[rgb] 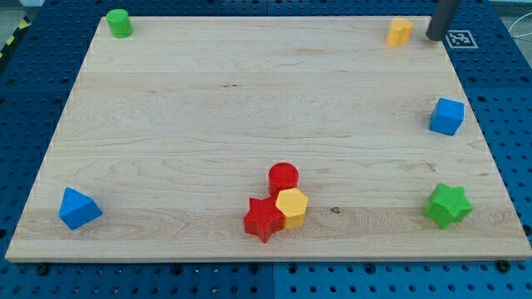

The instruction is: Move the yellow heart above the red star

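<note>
Yellow heart is lying just to the view's left of the tip; the red star is sitting far toward the view's bottom-left. The rod, having no gripper, is grasping nothing.

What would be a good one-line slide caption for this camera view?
My tip sits right of the yellow heart at the board's top right, far from the red star.
</note>
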Robot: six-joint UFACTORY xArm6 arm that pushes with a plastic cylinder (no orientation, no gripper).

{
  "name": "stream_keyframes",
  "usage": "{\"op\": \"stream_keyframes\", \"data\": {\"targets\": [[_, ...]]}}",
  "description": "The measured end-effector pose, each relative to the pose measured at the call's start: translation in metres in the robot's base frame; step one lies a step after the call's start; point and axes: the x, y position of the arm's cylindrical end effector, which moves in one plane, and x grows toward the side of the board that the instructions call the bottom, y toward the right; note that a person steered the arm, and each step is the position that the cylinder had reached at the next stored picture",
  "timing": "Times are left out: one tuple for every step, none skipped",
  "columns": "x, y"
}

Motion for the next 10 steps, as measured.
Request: {"op": "stream_keyframes", "data": {"targets": [[0.03,-0.014],[0.012,-0.016],[-0.032,-0.017],[-0.06,-0.042],[-0.045,-0.07],[-0.004,-0.068],[0.001,-0.057],[0.004,-0.046],[0.049,-0.057],[0.105,-0.084]]}}
